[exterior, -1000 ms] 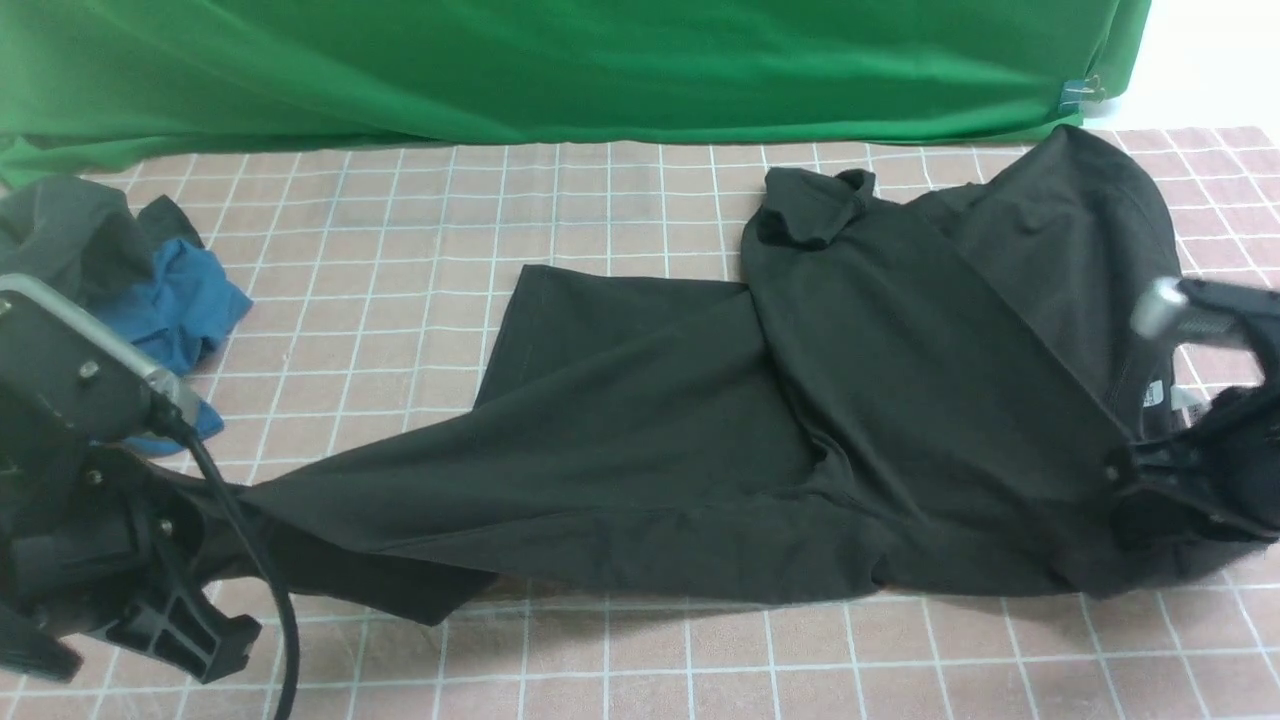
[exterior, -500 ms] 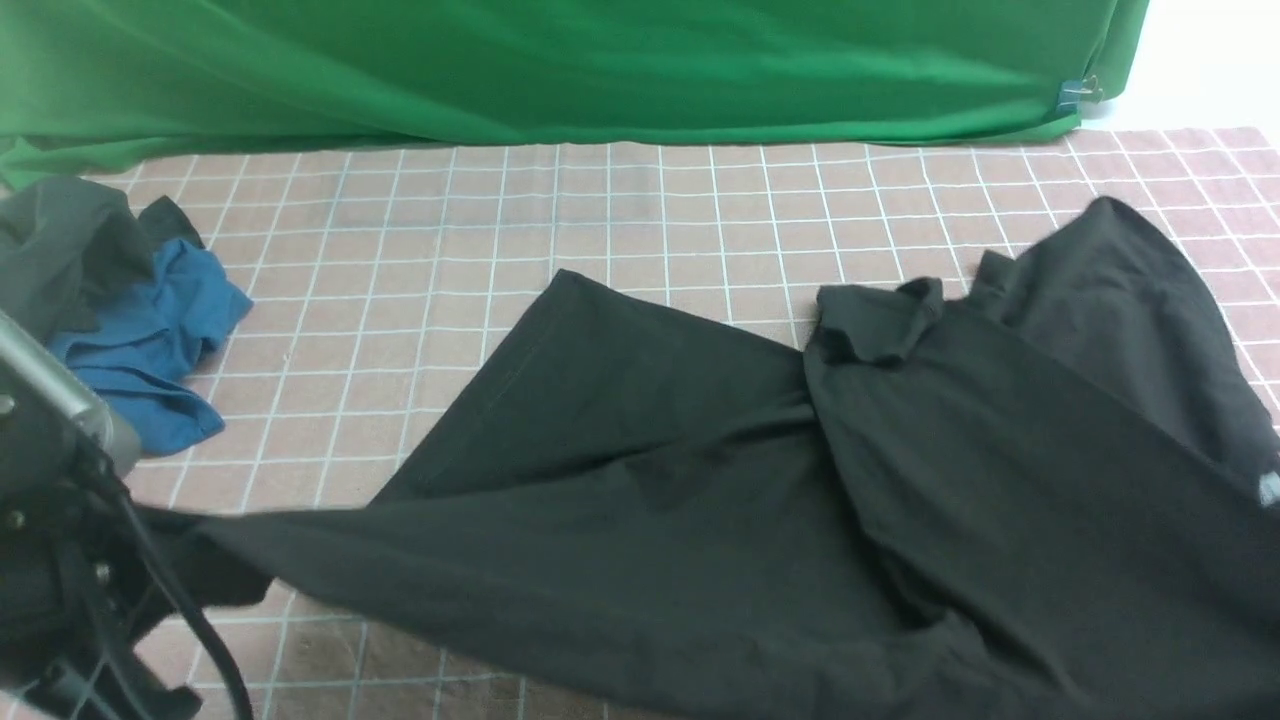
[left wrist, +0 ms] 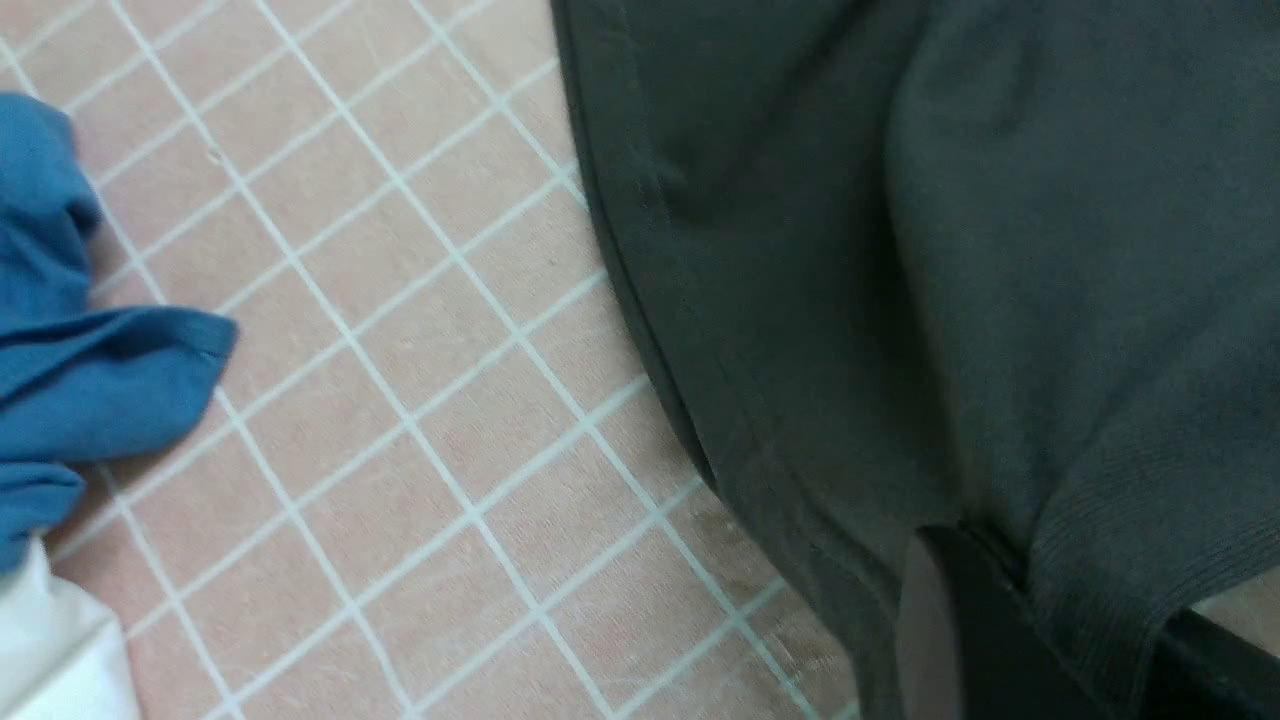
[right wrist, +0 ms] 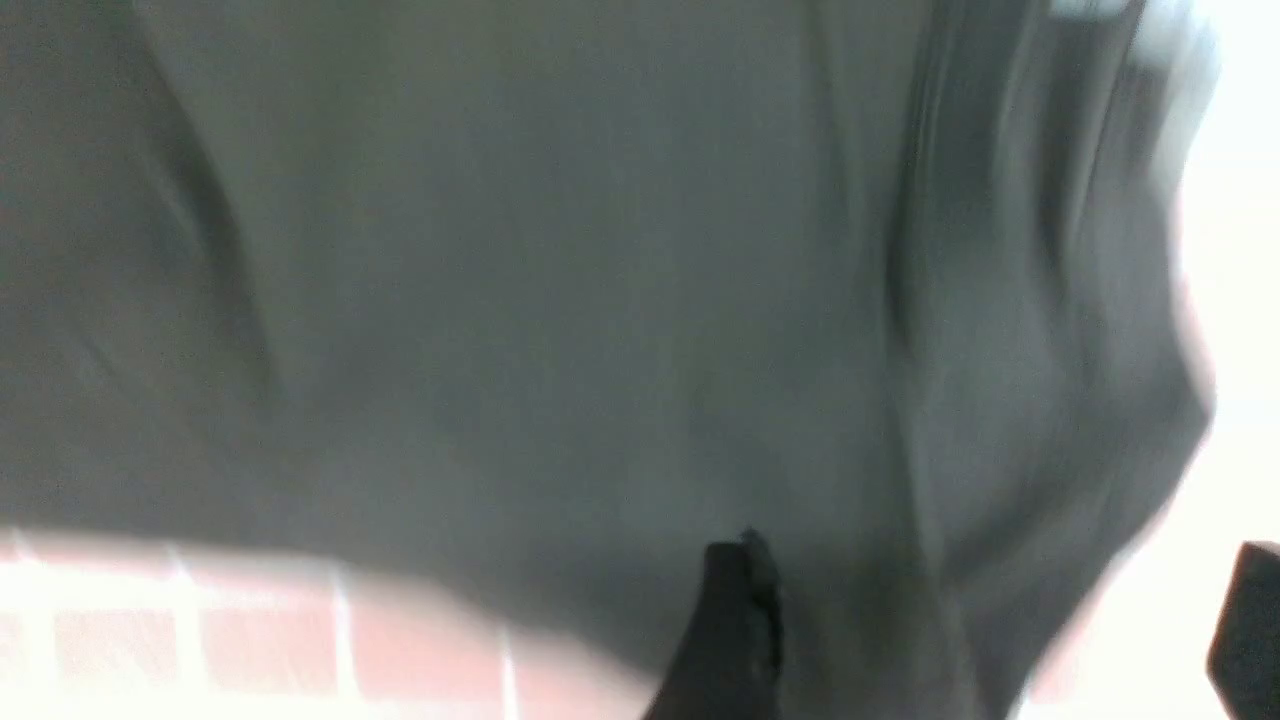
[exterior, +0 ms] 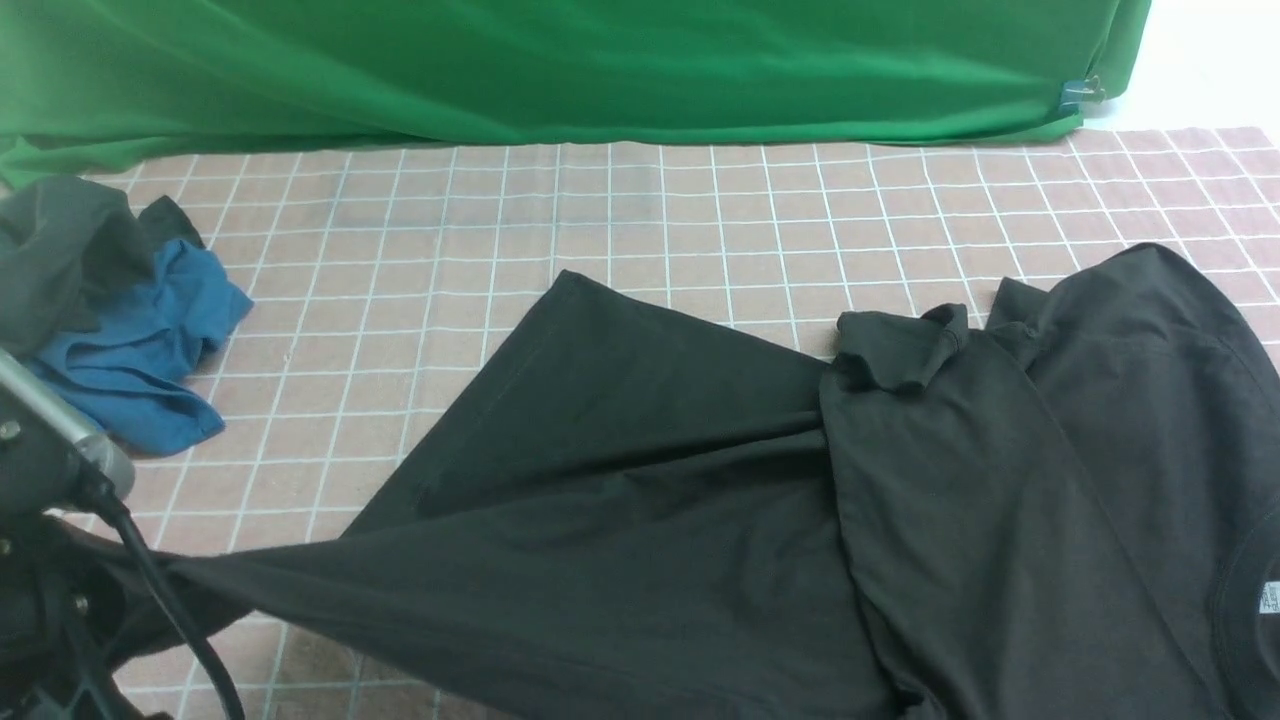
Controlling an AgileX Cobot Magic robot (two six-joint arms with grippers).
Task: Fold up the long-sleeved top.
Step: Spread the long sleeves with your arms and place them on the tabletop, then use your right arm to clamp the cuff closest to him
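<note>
Black thin jersey is covering much of the checked table cloth [exterior: 600, 220]: the long-sleeved top [exterior: 700, 520] is lying from 8 o'clock across to 4 o'clock. Its round collar [exterior: 1235, 590] and white label [exterior: 1270, 598] are sitting at the 4 o'clock edge. The left gripper [left wrist: 1050, 610] is pinching a ribbed edge band at 8 o'clock, and the cloth is running taut from it. The right gripper [right wrist: 990, 620] is showing two dark fingers with blurred fabric across them; they are wide open, not clamping. A blue garment [exterior: 150, 340] and a dark grey-green garment [exterior: 60, 240] are lying bunched at 9 o'clock, apart from the top.

The jersey is looking light, limp and stretchy, so it is likely to sag and crease wherever it is unsupported. Stitched hems, shoulder seams and cuffs are probably offering the firmest holds, taken two corners at once.
</note>
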